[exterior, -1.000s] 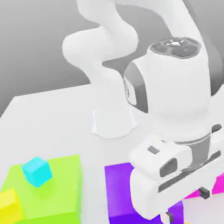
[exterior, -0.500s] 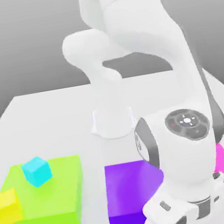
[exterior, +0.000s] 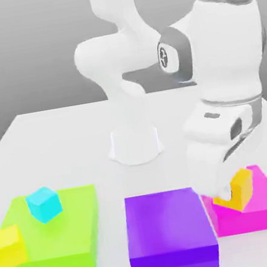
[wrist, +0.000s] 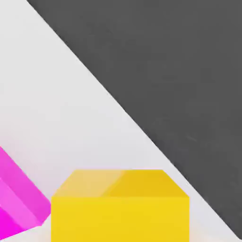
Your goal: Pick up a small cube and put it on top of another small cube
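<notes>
In the exterior view's lower centre a wide purple block (exterior: 169,228) sits just beside the wide magenta block (exterior: 258,204). At lower left, a green block (exterior: 60,231) carries a cyan cube (exterior: 44,204) and a lemon-yellow cube (exterior: 9,247). The gripper (exterior: 232,196), angled down at lower right, grasps the small golden cube (exterior: 240,188) over the magenta block.
</notes>
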